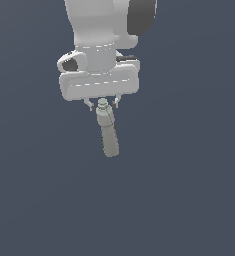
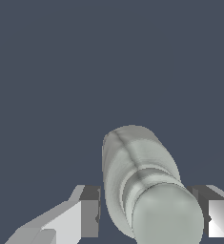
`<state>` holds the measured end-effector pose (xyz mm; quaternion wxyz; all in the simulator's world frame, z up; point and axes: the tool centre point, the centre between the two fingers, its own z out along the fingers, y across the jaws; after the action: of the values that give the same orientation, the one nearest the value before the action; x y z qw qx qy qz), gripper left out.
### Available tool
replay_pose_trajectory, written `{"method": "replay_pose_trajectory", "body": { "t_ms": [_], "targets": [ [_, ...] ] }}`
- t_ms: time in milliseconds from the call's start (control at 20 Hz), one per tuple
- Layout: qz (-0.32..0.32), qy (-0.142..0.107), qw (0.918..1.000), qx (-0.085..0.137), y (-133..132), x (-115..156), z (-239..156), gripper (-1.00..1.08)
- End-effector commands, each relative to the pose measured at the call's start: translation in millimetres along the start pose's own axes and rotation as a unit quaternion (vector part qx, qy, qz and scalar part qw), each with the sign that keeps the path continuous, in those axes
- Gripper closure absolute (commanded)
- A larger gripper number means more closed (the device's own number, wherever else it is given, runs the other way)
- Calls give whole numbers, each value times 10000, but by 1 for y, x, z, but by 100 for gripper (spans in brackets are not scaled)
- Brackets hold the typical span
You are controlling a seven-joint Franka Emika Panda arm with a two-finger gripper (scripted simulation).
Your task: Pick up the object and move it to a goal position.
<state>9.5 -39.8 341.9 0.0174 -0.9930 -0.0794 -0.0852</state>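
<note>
Exterior view: bottle (image 1: 108,132) lies directly under the gripper (image 1: 103,103), cap uppermost between the fingertips, long axis near vertical, base tilted slightly toward the exterior view's right. Wrist view: cap nearest camera, fingers (image 2: 89,212) either side of bottle, gaps visible, not clamped. Plain dark background all round; no other objects nearby.

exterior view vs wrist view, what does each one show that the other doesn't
Only the exterior view shows the white arm and the bottle at full length, hanging tilted below the pincer. Only the wrist view shows the round cap end-on, with a gap beside each finger. Both show the bottle's top between the fingers against a plain dark background.
</note>
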Motion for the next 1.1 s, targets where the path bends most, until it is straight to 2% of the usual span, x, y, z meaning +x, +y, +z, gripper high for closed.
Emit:
{"method": "replay_pose_trajectory", "body": {
  "t_ms": [0,550,1050],
  "targets": [
    [-122,235,9996,9,14,0,-29,108],
    [-604,919,9939,131,73,-14,-117,108],
    [-1040,1533,9824,250,130,-31,-194,108]
  ]
}}
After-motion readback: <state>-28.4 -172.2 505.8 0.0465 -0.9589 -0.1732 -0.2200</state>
